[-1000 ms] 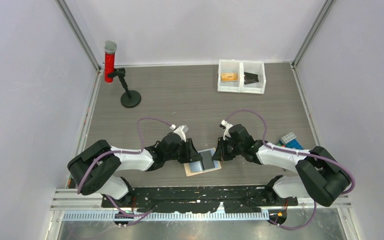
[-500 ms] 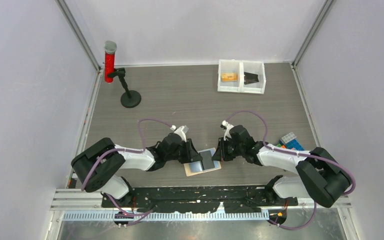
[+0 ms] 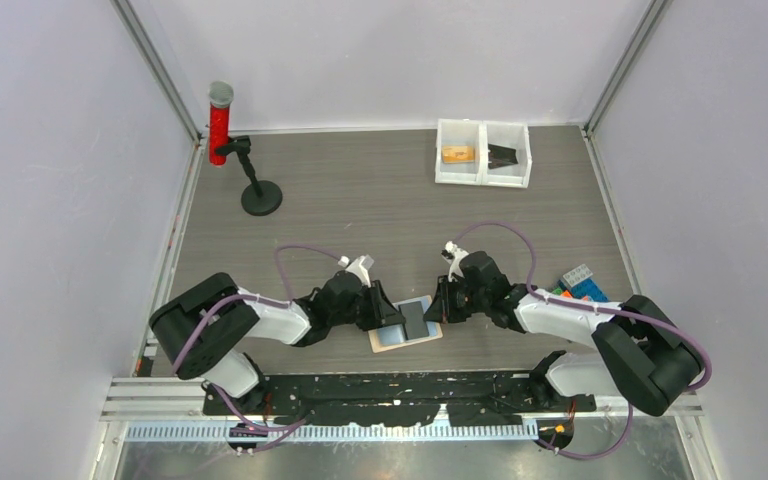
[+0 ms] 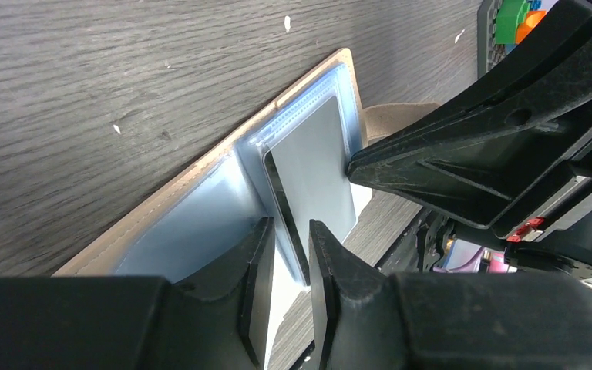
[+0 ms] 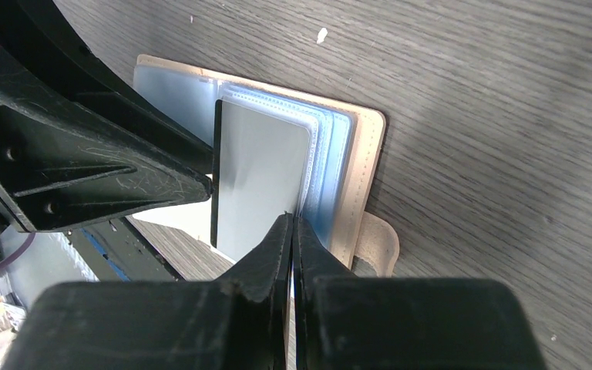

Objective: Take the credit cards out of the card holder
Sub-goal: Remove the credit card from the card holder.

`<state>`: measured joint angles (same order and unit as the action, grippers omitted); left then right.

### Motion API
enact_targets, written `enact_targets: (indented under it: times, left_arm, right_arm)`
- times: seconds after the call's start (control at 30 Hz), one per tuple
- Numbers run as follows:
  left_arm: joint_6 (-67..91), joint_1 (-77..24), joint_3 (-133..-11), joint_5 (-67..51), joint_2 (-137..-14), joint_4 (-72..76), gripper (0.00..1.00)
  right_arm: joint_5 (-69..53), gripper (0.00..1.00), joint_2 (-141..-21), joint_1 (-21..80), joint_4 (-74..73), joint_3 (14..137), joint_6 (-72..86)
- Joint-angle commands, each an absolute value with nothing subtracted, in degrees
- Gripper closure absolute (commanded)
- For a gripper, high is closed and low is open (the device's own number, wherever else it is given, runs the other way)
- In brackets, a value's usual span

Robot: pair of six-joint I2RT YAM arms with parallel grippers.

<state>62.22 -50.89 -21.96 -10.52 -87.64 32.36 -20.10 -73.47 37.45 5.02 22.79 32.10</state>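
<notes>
The card holder [image 3: 388,338] lies open on the table between my two grippers, tan outside with grey-blue pockets. A dark grey credit card [image 3: 415,320] sticks partly out of its right-hand pocket. In the left wrist view my left gripper [image 4: 291,231] straddles the near edge of the card [image 4: 316,169] with its jaws slightly apart over the holder [image 4: 123,239]. In the right wrist view my right gripper [image 5: 293,220] is pinched shut on the clear pocket edge of the holder [image 5: 366,169], right beside the card [image 5: 262,169]. The snap tab [image 5: 378,243] lies next to it.
A white two-part bin [image 3: 482,176] stands at the back with an orange-tan block [image 3: 457,154] and a dark item [image 3: 503,155]. A red cylinder [image 3: 220,125] on a black stand [image 3: 261,198] is at the back left. Coloured blocks [image 3: 580,282] lie right.
My left arm has crept a little to the right and nearer the holder. The right arm and the holder have stayed in place.
</notes>
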Motion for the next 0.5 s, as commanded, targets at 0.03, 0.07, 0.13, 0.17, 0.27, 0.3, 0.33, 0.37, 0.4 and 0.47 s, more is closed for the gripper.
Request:
enact_targets:
  times: [0.03, 0.07, 0.13, 0.17, 0.27, 0.3, 0.33, 0.37, 0.4, 0.47]
  left_arm:
    - [63.5, -51.5, -21.8, -10.3, -89.1, 38.0, 0.75]
    - [63.4, -51.5, -21.9, -10.4, -89.2, 38.0, 0.75]
    - [63.4, -51.5, -22.1, -10.7, -89.3, 38.2, 0.76]
    - [63.6, -51.5, -22.1, -10.8, -89.4, 38.6, 0.77]
    - [64.2, -51.4, -21.4, -10.7, -89.2, 40.5, 0.85]
    - [64.3, -51.5, -21.2, -10.6, -88.9, 40.7, 0.88]
    - [64.3, -51.4, -21.1, -10.4, -88.7, 40.6, 0.92]
    - [64.2, -51.4, -21.1, -10.0, -88.4, 40.0, 0.97]
    - [64.1, -51.4, -21.1, -9.4, -88.1, 39.2, 1.0]
    - [63.7, -51.4, -20.9, -8.7, -87.6, 38.1, 1.0]
  right_arm:
    - [-20.1, 0.94, -72.6, 37.8, 5.6, 21.7, 32.6]
    - [-20.1, 0.94, -72.6, 37.8, 5.6, 21.7, 32.6]
    - [-20.1, 0.94, -72.6, 37.8, 5.9, 21.6, 32.8]
    - [-20.2, 0.94, -72.5, 37.8, 6.1, 21.6, 33.0]
    - [-20.1, 0.94, -72.3, 37.8, 6.3, 21.7, 33.3]
    - [-19.9, 0.94, -72.3, 37.8, 6.1, 21.8, 33.3]
    - [-19.5, 0.94, -72.4, 37.8, 6.1, 21.8, 33.3]
    - [-19.3, 0.95, -72.4, 37.8, 6.2, 21.8, 33.4]
    - [-18.8, 0.95, -72.5, 37.7, 6.7, 21.7, 33.7]
    - [-18.1, 0.95, -72.8, 37.8, 7.3, 21.4, 34.2]
